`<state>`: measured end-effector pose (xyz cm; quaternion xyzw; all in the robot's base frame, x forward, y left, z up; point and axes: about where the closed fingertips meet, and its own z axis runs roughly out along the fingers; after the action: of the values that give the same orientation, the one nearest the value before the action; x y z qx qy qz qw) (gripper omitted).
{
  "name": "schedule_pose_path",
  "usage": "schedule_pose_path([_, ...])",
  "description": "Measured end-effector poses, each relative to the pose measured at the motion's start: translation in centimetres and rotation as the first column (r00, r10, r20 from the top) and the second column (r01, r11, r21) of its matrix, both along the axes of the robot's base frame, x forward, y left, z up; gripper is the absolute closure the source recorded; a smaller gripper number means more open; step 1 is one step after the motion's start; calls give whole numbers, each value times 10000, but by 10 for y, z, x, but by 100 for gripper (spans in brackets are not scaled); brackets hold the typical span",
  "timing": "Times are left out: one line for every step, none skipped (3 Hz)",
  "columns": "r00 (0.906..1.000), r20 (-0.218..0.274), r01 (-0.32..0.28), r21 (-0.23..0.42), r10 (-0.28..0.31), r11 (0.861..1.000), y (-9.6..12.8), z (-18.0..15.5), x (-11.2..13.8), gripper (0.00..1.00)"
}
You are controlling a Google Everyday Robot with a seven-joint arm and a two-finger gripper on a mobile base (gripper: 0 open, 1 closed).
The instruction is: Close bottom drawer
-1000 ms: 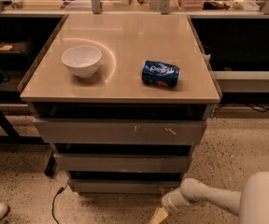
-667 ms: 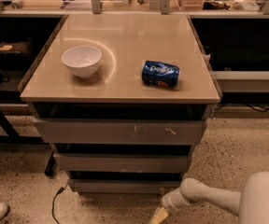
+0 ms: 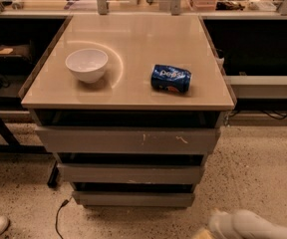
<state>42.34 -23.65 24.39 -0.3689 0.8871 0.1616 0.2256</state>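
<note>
Grey-brown bottom drawer [image 3: 133,199] sits lowest in the stack, by the floor. Judged rigid and light on its runners; push the plain front at its middle. Tray hidden. Gripper [image 3: 215,226] hangs low right, apart, partly out of sight; its opening and load: cannot tell.
</note>
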Motion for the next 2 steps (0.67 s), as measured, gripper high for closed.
schedule_pose_path([9328, 276, 3604, -917, -3594, 9283, -127, 50, -74, 0])
schedule_pose_path([7119, 969, 7023, -1072, -6956, 7038, -215, 116, -168, 0])
